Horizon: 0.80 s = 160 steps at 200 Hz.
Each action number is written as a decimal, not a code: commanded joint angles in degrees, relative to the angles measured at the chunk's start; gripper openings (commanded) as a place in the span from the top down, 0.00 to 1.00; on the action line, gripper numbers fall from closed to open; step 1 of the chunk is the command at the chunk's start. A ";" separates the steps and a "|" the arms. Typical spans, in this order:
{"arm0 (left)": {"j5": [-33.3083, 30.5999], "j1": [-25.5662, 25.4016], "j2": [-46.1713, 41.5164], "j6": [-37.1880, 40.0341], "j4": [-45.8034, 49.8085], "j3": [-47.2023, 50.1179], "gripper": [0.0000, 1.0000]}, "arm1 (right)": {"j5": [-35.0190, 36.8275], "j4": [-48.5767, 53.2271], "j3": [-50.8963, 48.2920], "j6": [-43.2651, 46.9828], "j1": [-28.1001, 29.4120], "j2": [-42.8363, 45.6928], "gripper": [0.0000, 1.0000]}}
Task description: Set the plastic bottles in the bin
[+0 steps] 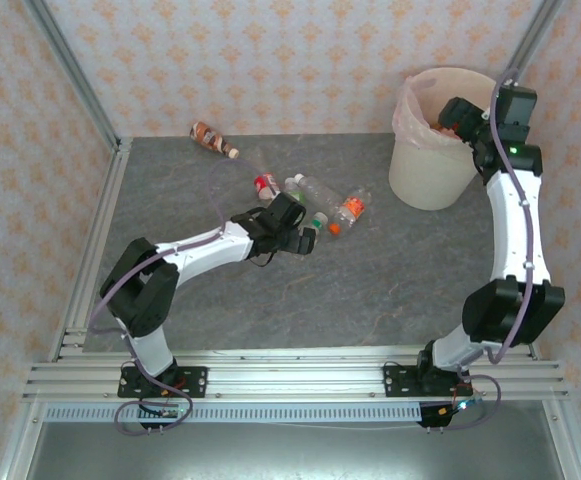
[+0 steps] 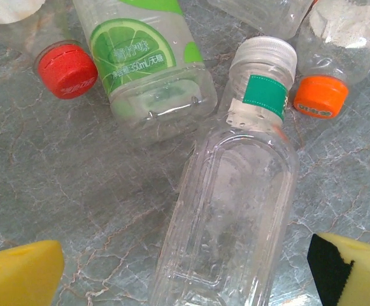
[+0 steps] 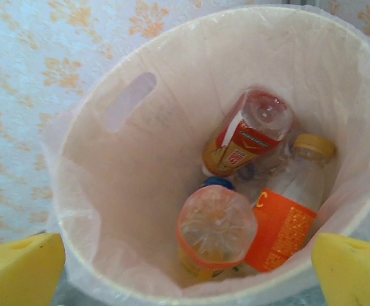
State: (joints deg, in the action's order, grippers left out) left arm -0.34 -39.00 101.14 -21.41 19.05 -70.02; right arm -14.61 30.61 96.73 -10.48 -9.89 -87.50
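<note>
while your left fingers (image 2: 19, 274) stand apart astride the white-capped bottle (image 2: 235, 191), ready to clamp, your right fingers (image 3: 353, 268) hang apart, empty, over the bin (image 3: 108, 166).

Bright, diffuse light — faint shadows (near edges slightly blurred)

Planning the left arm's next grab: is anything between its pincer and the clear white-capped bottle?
Nothing visible. The open left pincer hangs over the white-capped bottle, straddling its body. The lime-label bottle and the orange-capped bottle lie up by its neck, away from the pincer's tips.
</note>
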 commanded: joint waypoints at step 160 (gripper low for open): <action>5.04 -0.36 7.93 12.06 3.28 -5.41 0.07 | -8.04 -6.17 -13.75 -0.39 5.49 12.24 0.01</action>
State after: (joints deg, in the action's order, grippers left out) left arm 2.76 -39.03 108.38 -11.97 20.36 -74.11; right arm -22.55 24.51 83.33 -11.94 -4.84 -76.03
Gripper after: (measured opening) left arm 0.937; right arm 0.993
